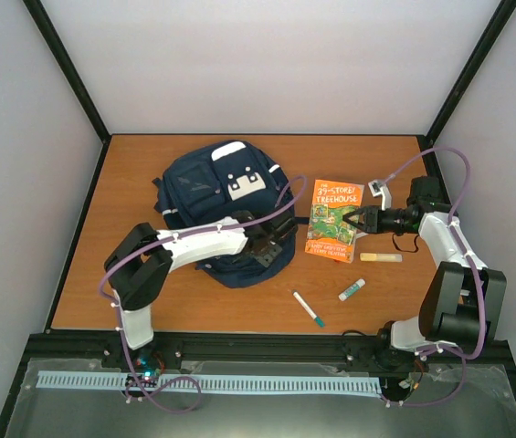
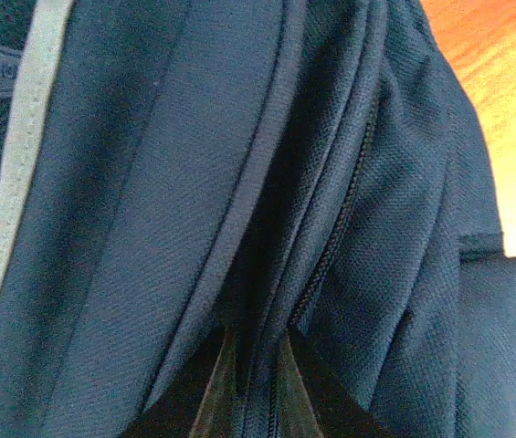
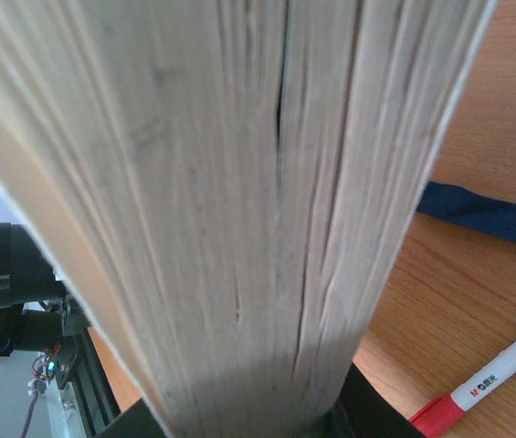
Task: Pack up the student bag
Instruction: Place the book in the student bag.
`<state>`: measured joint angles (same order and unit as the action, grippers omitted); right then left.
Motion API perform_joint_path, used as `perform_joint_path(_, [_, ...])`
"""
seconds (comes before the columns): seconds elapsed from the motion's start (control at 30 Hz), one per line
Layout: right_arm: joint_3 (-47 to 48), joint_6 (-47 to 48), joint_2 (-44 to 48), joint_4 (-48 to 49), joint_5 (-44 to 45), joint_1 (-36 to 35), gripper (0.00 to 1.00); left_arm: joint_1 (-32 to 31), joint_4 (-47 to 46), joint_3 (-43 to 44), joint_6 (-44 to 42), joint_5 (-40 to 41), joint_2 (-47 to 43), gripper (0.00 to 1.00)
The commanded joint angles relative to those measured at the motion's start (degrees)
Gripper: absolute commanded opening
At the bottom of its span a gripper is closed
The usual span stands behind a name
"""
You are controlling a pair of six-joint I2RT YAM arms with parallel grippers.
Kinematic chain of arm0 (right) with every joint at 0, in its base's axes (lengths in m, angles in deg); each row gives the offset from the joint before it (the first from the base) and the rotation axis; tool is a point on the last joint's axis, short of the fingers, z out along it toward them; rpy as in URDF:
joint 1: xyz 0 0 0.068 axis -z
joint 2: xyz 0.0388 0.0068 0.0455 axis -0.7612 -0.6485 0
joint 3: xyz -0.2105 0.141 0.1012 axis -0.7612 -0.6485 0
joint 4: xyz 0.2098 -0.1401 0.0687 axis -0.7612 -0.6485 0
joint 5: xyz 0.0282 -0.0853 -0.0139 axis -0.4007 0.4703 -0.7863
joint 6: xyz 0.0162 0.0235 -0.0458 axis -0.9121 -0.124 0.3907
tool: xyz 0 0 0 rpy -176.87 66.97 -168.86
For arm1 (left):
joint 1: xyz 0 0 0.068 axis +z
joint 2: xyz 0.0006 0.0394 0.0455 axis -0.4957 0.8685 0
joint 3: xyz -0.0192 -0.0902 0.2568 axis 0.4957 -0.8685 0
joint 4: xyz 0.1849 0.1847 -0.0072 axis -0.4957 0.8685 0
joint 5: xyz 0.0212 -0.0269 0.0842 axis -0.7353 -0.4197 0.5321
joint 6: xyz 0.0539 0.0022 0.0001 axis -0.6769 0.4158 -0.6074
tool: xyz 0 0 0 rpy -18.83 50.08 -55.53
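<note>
The student bag (image 1: 207,187), navy with white stripes, lies in the middle of the table. My left gripper (image 1: 274,245) rests on its near right side. In the left wrist view the left gripper (image 2: 259,351) has its fingertips (image 2: 214,383) pinched on a fold of bag fabric (image 2: 148,228) beside a zipper (image 2: 335,237). My right gripper (image 1: 351,219) is shut on the right edge of an orange paperback book (image 1: 335,224) just right of the bag. The book's page edges (image 3: 239,182) fill the right wrist view above the right gripper (image 3: 248,422).
A yellow stick (image 1: 381,258), a small glue stick (image 1: 352,290) and a white pen (image 1: 310,309) lie on the wood near the book. A red-and-white marker (image 3: 490,379) and a blue strap (image 3: 495,219) show beside the book.
</note>
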<state>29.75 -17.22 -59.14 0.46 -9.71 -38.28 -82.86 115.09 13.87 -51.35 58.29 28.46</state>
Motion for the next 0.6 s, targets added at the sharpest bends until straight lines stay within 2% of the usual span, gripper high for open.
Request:
perform_joint_path(0.0, [-0.33,-0.01,0.89,1.48,-3.84,0.46,0.03,0.07,-1.79,3.25,-0.55,8.7,1.05,0.12])
perform_joint_path(0.13, [-1.11,-3.18,1.5,2.39,-4.9,0.49,0.03,-0.03,-1.46,3.41,-1.13,10.42,-1.98,0.01])
perform_joint_path(0.4, [0.36,-12.54,0.71,-0.86,-3.64,0.47,0.03,-0.07,2.53,7.0,-3.09,14.77,-8.2,0.01])
perform_joint_path(0.57, [3.17,-18.25,-2.19,-8.92,-10.47,0.27,0.03,-0.08,4.87,9.76,-4.43,16.91,-10.4,0.01])
